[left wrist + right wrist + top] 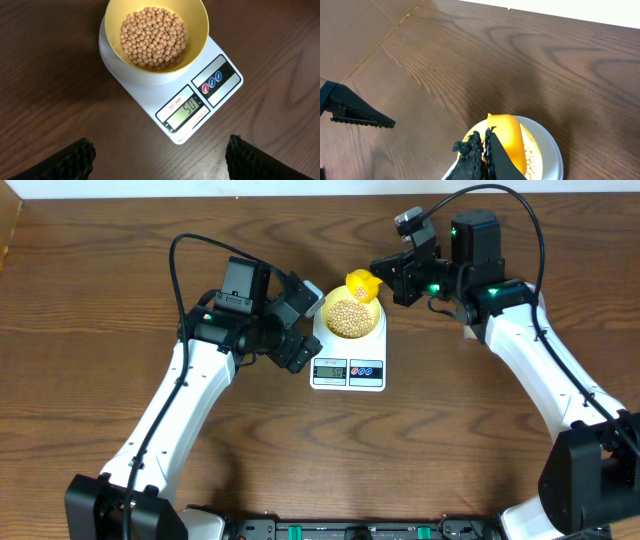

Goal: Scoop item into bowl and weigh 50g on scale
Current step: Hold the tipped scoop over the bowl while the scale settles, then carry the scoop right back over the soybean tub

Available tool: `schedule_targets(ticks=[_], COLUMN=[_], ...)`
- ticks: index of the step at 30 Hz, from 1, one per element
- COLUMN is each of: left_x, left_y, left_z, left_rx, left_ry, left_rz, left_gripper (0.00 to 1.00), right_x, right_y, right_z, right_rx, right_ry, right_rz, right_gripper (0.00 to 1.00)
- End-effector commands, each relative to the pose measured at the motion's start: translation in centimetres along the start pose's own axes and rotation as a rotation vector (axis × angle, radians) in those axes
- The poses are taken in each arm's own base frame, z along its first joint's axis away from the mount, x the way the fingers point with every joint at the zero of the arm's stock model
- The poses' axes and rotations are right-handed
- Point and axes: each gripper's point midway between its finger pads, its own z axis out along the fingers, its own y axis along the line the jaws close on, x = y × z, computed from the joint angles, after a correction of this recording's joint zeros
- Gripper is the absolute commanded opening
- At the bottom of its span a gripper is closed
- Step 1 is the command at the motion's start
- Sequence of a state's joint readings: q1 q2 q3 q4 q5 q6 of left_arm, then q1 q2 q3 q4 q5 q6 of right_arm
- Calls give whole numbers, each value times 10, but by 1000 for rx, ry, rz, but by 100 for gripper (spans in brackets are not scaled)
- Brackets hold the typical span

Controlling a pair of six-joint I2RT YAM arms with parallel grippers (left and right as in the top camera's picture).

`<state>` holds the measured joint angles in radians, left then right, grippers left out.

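Small round beige beans [154,38] sit in the pale yellow round bowl [200,30] on your flat white digital scale [220,80], showing 50; right gripper [485,137] pinches the bright yellow plastic scoop [507,137] over the bowl's far rim, nearer that arm; left gripper [160,155] gapes wide, empty, beside the scale

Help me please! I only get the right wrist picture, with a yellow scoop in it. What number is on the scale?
Observer: The scale shows 50 on its display, seen from the left wrist.
Operator: Yay! How many beans are under my scoop?
Observer: Lots. The beans cover the bottom of the bowl but sit well below its rim.
Operator: What's the other hand doing?
Observer: The left gripper hangs wide open beside the scale, holding nothing.
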<state>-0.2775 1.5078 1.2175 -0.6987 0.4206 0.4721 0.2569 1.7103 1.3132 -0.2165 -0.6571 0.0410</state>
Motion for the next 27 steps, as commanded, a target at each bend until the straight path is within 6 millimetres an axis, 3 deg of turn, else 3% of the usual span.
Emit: schedule_targets(ticks=[1, 14, 27], left_x=[3, 3, 3], left_y=[-2, -2, -2], left_z=[1, 1, 1], left_rx=[12, 12, 12], left_ry=[1, 1, 1], left_rz=[0, 0, 0], left_gripper=[86, 86, 86], right_x=[-6, -17, -32], right_y=[8, -4, -67], right_z=[-5, -13, -65], right_rx=[-8, 8, 48], right_ry=[-15, -60, -161], right_rz=[-9, 110, 335], right_gripper=[1, 1, 1])
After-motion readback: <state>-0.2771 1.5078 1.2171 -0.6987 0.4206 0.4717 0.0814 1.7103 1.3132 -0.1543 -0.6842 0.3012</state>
